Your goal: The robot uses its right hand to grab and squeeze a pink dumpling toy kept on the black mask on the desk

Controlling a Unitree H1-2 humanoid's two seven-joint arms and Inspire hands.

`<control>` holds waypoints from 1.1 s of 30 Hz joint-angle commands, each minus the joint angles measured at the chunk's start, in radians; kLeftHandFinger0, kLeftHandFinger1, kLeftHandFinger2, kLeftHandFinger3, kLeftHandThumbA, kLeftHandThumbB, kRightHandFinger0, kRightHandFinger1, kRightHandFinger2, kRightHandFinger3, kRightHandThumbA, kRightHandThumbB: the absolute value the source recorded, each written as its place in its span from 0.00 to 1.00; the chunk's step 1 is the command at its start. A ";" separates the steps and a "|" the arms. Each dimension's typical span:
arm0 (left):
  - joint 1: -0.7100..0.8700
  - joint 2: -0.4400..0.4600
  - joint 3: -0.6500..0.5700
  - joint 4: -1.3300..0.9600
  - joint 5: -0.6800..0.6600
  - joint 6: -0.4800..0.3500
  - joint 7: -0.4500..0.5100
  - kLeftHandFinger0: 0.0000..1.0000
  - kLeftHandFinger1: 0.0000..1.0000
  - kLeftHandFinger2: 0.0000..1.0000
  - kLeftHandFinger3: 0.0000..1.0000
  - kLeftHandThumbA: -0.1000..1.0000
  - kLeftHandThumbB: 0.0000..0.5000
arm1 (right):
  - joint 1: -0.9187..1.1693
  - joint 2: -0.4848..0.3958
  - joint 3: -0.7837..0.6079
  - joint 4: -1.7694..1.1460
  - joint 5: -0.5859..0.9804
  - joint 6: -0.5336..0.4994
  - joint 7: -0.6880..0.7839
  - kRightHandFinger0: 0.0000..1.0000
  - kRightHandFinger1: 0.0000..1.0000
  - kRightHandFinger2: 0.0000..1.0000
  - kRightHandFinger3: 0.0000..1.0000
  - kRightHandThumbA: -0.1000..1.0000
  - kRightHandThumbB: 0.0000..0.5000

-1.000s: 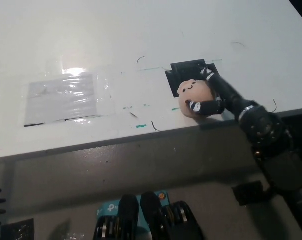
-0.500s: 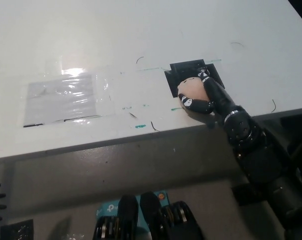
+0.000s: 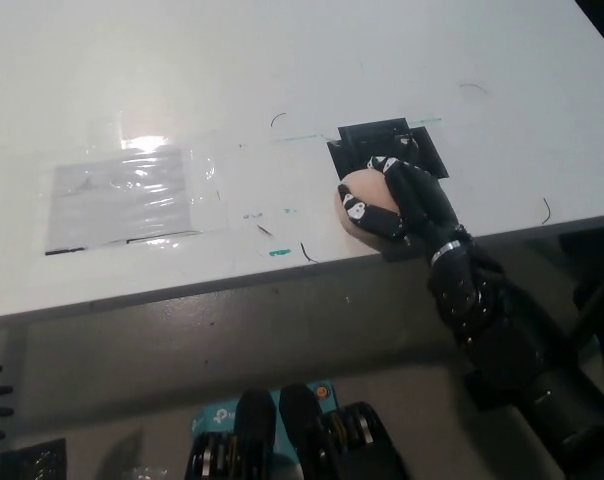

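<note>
Head view: white desk (image 3: 282, 70) carries a black mask (image 3: 382, 142) near its front edge; the black right hand (image 3: 407, 200) wraps its fingers around the pink dumpling toy (image 3: 360, 192), just beside the mask's front edge.

The black right hand (image 3: 407, 200) is curled closed, arm reaching in from lower right.

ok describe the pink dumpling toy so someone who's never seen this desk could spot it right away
Start at the white desk and find the black mask, a dark patch near the front edge on the right. At its lower left edge sits the pink dumpling toy, wrapped by the black right hand. It is the only rounded, peach-pink thing there; the clear plastic sheet far to its left is flat.
</note>
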State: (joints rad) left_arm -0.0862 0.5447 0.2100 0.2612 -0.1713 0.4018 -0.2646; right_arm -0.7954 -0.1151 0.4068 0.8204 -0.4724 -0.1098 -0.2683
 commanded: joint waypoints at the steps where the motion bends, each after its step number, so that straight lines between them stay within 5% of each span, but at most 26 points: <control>1: -0.017 0.042 0.008 -0.020 -0.006 -0.020 -0.024 0.47 0.61 0.71 0.80 1.00 0.42 | -0.059 -0.008 0.007 0.004 -0.165 -0.225 -0.405 0.00 0.26 0.63 0.57 0.00 0.03; 7: -0.022 0.041 0.009 -0.035 -0.005 0.005 -0.016 0.48 0.62 0.73 0.84 1.00 0.40 | -0.095 -0.020 0.000 0.020 -0.196 -0.252 -0.496 0.00 0.21 0.66 0.31 0.00 0.27; 11: -0.022 0.041 0.013 -0.030 -0.008 0.001 -0.015 0.50 0.62 0.72 0.84 1.00 0.42 | -0.108 -0.034 0.011 0.033 -0.236 -0.250 -0.572 0.00 0.18 0.59 0.29 0.00 0.38; 13: -0.021 0.045 0.008 -0.032 0.003 0.002 -0.011 0.47 0.61 0.71 0.82 1.00 0.42 | -0.106 -0.033 0.001 0.039 -0.220 -0.284 -0.571 0.00 0.15 0.55 0.29 0.00 0.34; 21: -0.020 0.042 0.013 -0.042 0.002 0.000 -0.006 0.44 0.61 0.72 0.83 1.00 0.42 | -0.115 -0.037 0.004 0.034 -0.252 -0.300 -0.624 0.00 0.09 0.48 0.34 0.00 0.47; 28: -0.029 0.051 0.009 -0.027 -0.006 -0.003 -0.024 0.47 0.63 0.75 0.83 1.00 0.45 | -0.128 -0.030 0.002 0.033 -0.264 -0.296 -0.636 0.00 0.07 0.46 0.34 0.00 0.42; 33: -0.030 0.057 0.010 -0.039 -0.005 0.021 -0.022 0.48 0.64 0.75 0.83 1.00 0.44 | -0.128 -0.017 -0.001 0.073 -0.254 -0.323 -0.634 0.00 0.04 0.48 0.21 0.00 0.49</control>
State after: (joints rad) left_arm -0.0939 0.5502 0.2119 0.2575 -0.1713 0.4068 -0.2648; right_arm -0.8518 -0.1334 0.4080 0.8808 -0.6925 -0.3433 -0.8027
